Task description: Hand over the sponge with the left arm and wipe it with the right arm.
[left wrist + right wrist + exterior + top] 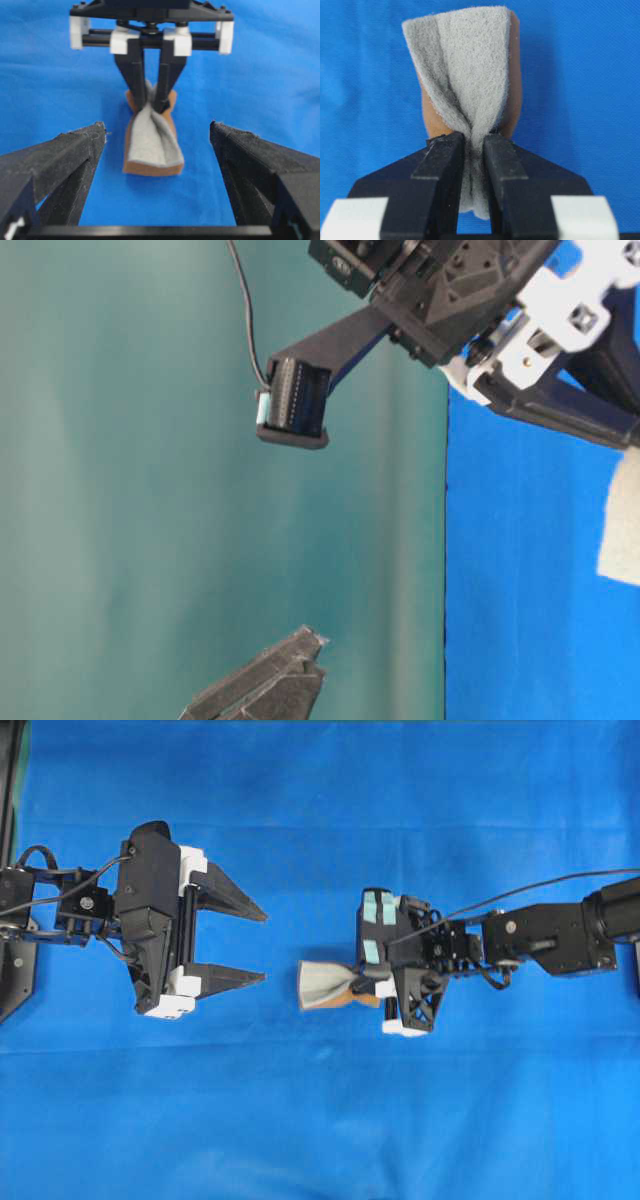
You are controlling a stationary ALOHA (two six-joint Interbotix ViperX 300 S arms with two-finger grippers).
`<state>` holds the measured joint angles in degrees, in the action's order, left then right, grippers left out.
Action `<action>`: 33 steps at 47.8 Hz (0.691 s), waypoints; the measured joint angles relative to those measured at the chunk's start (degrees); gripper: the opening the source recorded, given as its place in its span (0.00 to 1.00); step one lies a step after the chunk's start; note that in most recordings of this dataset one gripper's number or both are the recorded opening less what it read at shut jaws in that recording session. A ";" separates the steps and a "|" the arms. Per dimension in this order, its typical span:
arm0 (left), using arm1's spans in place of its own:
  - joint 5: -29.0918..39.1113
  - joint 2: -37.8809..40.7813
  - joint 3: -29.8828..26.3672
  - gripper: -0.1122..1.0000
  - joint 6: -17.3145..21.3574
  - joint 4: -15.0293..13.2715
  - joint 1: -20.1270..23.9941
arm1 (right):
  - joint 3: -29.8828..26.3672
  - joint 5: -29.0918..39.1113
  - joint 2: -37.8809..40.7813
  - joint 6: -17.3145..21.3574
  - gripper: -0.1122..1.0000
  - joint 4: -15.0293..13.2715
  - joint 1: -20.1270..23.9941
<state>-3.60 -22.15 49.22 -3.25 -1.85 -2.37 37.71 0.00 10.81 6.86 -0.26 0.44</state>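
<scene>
- Overhead: the right gripper (372,982) pinches the sponge (325,985) by one end, so the pad sticks out leftward toward the left gripper (262,944), whose fingers stand wide apart and empty. The two are near but not touching, above the blue cloth (320,1120). We judge the handover done and wiping under way.
- Table-level: this view lies on its side; we see only part of the right arm's bracket and a pale corner of the sponge at the far right edge — too little to judge height.
- Left wrist: the sponge (152,142) is folded in the right gripper's jaws, beyond our empty spread fingers (65,160).
- Right wrist: the jaws squeeze the sponge (465,75) hard at its near end. To wipe well, we should keep the sponge down on the cloth, keep the squeeze steady, and clear the left gripper.
</scene>
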 measured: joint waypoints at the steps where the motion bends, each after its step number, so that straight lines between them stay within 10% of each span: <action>1: 0.00 0.00 0.00 0.83 0.00 0.00 0.00 | 0.00 0.09 0.00 -0.18 0.29 0.00 -0.44; 18: 0.00 0.00 0.00 0.83 0.09 0.09 0.00 | 0.18 -2.02 0.00 -1.49 0.29 -5.98 -10.46; 33: 0.00 0.00 0.00 0.83 0.26 0.09 0.00 | 0.44 -2.11 0.00 -1.41 0.29 -6.68 -10.63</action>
<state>-3.60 -22.15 49.22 -2.99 -1.76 -2.37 38.14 -2.11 10.81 5.45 -6.94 -10.20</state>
